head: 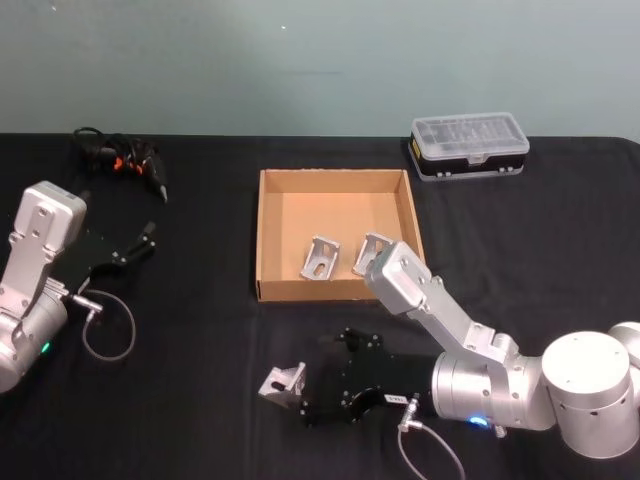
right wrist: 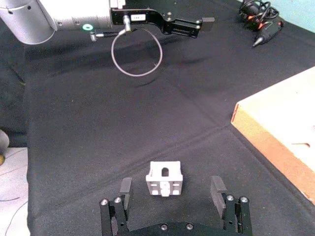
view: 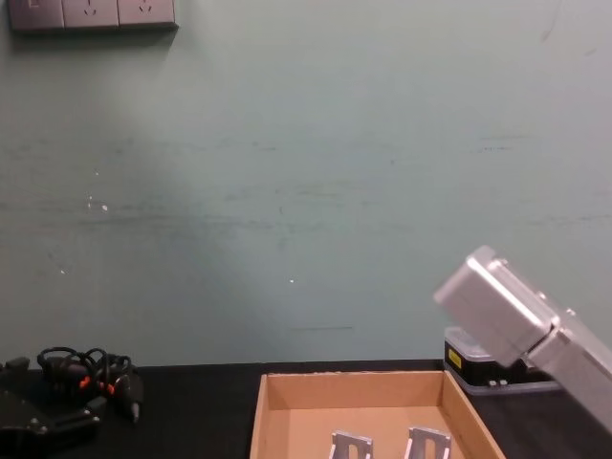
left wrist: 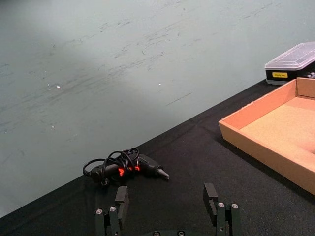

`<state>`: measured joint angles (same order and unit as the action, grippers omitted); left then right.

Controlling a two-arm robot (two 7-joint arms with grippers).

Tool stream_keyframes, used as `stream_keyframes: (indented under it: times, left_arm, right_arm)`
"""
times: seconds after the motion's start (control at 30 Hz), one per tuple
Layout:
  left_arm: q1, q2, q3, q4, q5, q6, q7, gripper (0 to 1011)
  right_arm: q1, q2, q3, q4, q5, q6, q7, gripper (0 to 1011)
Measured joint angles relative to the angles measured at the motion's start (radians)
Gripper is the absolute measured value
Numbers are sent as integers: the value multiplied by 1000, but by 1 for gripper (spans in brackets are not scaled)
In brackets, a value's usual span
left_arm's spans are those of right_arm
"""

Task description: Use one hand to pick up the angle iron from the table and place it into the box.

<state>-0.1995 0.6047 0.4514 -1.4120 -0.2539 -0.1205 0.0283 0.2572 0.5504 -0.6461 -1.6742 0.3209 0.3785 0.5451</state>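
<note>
One angle iron [head: 284,382] near box [head: 330,290], plastic case [head: 470,146] beyond.

An angle iron [right wrist: 165,178] lies on the table [head: 180,420] just before my right gripper [right wrist: 171,189]; the box [head: 270,240], two other angle irons [head: 320,257] inside, sits beyond it.

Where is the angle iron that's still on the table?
In the head view the angle iron lies on the table, nearer the robot than the box, at the right gripper's open fingertips.
</note>
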Motion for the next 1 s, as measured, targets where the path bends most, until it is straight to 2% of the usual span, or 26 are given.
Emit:
stream_keyframes:
  times: [0.4, 1.0]
  left_arm:
    - [0, 0, 0, 0, 0, 0, 0, 1000]
    - [0, 0, 0, 0, 0, 0, 0, 1000]
  right_arm:
    - [22, -31, -25, 40, -28, 2, 5, 1004]
    - [42, -65, -39, 88, -57, 6, 13, 1004]
